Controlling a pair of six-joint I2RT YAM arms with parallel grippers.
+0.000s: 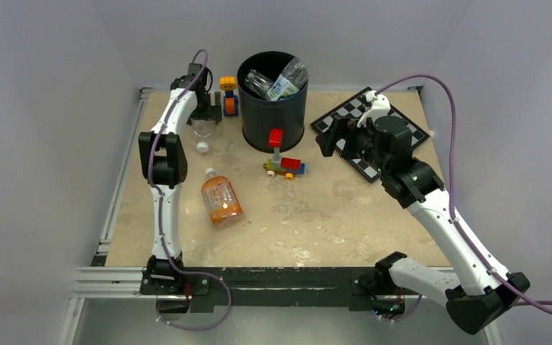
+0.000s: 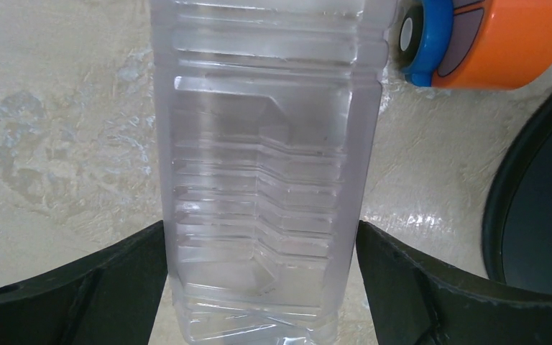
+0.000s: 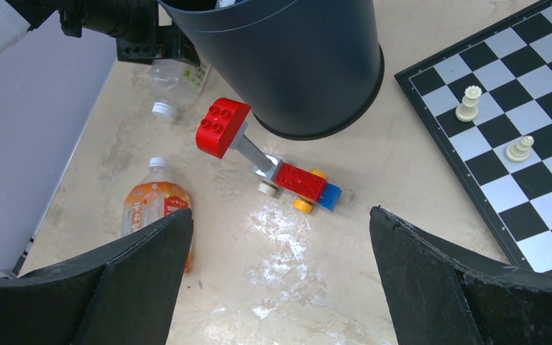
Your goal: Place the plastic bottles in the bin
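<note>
The bin [image 1: 273, 118] is showing matte black. Just beside it, a clear ribbed bottle [image 2: 259, 180] is letting the mottled beige table [image 1: 345, 215] show through. Near the bin, a white-capped orange bottle [image 1: 221, 201], a red, blue and yellow brick figure [image 1: 284, 165] and a black-and-white chequered chessboard [image 3: 539, 79] are lying.

We see a beige speckled tabletop [image 1: 345, 223] carrying a tall black cylindrical bin [image 1: 273, 118], an orange-labelled plastic bottle [image 1: 221, 201], a clear ribbed plastic bottle [image 1: 203, 129], 2 coloured toy-brick figures [image 1: 282, 164] and a black-and-white chessboard [image 1: 348, 111].

Grey walls [image 1: 36, 86] w/ beige tabletop [image 1: 345, 215]
</note>
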